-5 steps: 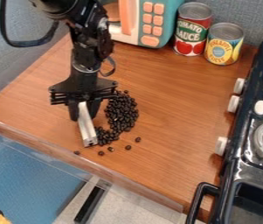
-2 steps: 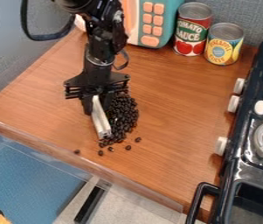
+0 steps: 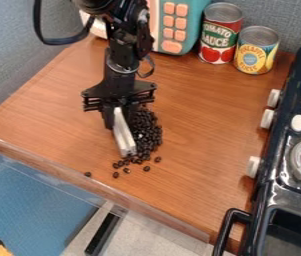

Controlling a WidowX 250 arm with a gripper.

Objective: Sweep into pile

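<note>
Two cans (image 3: 221,35) beside toy microwave (image 3: 179,25); stove (image 3: 283,150) right.

The jaws and the arm (image 3: 120,62) have shifted right in the view, carrying the pale bar (image 3: 124,134) along; the dark beans (image 3: 151,131), once partly apart from the jaws, now crowd close beside them in a narrower pile

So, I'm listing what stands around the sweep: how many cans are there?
2: the red can beside the teal toy microwave, and the yellow-and-blue can next to the red one, nearer the stove.
</note>
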